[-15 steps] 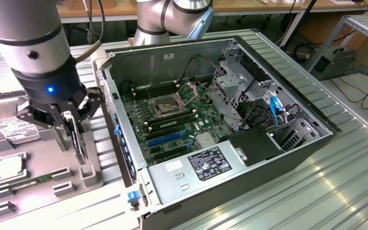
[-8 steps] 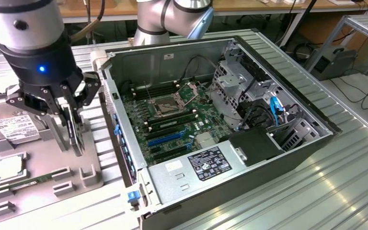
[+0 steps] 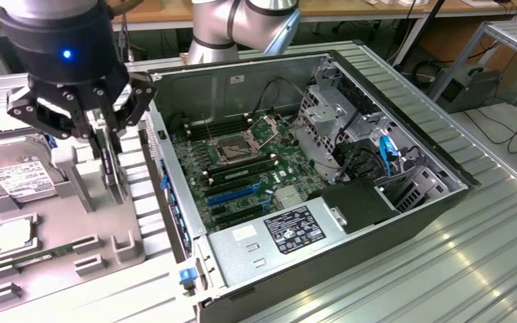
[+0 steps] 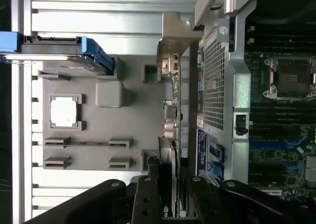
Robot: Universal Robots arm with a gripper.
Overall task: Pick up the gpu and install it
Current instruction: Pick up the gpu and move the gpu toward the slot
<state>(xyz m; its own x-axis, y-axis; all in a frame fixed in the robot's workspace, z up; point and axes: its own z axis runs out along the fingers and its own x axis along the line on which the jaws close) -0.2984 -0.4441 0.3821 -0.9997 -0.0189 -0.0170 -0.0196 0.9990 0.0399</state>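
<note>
The gpu (image 3: pixel 112 168) is a thin dark card standing on edge over the grey parts tray (image 3: pixel 70 222), at the exterior view's left. My gripper (image 3: pixel 104 131) comes down from above and is shut on the card's top edge. In the wrist view the gpu (image 4: pixel 171 115) appears edge-on, its silver bracket (image 4: pixel 170 61) at the far end, and the black fingers (image 4: pixel 148 194) flank it on both sides. Whether the card's lower edge still rests in the tray's slot is hidden. The open computer case (image 3: pixel 438 195) lies just beside, toward the exterior view's right.
On the tray lie a silver hard drive (image 3: pixel 11 171), a square processor chip (image 3: pixel 11 232) and a slim green memory stick (image 3: pixel 34 256). Inside the case are the motherboard (image 3: pixel 240 168), blue expansion slots (image 3: pixel 231 195), the power supply (image 3: pixel 285 232) and loose cables (image 3: pixel 384 155).
</note>
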